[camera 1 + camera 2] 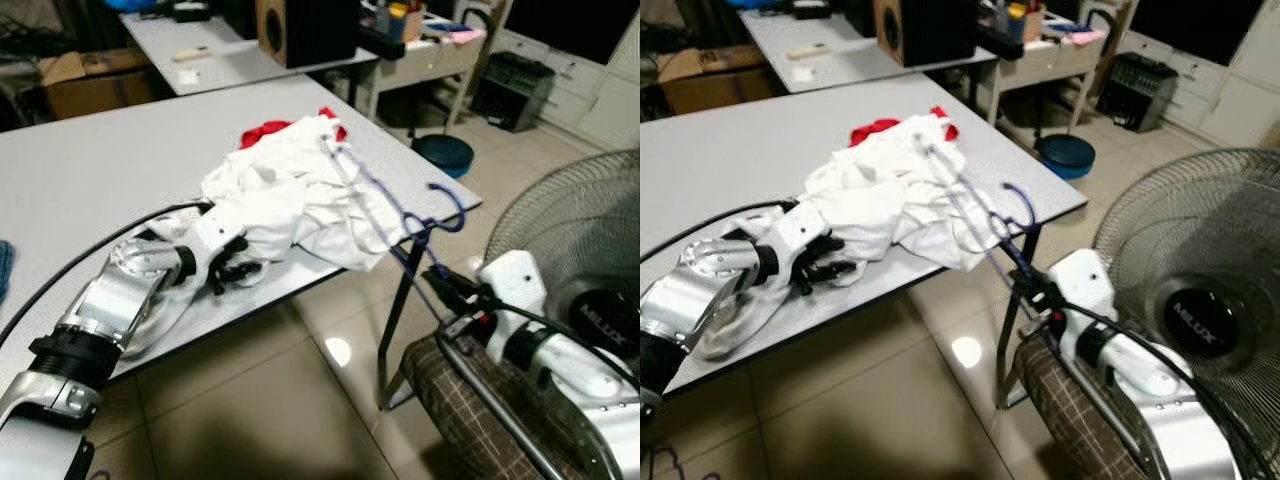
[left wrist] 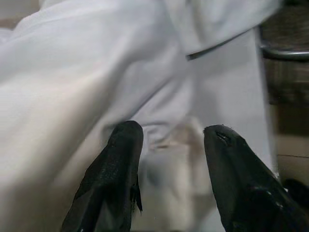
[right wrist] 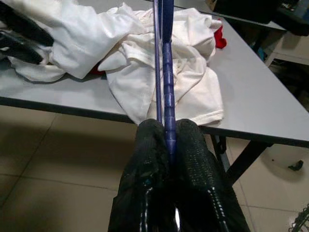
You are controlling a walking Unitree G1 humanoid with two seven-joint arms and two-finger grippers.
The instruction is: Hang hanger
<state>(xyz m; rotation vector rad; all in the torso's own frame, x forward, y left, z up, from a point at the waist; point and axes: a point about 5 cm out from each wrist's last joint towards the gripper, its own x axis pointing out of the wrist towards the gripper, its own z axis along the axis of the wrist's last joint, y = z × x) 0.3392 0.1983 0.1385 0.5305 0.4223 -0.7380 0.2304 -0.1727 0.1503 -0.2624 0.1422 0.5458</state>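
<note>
Steel fan [image 1: 590, 260] crowds right tool [image 1: 437, 277] pinching hanger [image 1: 400, 215].

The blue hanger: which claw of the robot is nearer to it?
The right claw is nearer: it is shut on the blue hanger past the table edge. The left claw is open at the white garment on the table, apart from the hanger.

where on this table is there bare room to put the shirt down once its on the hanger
The grey table is bare across its far half and its left side, from the back edge down to the white shirt. The near right corner is crowded: the shirt pile, the red cloth, and the blue hanger in the right gripper. The left gripper is at the shirt's left end.
</note>
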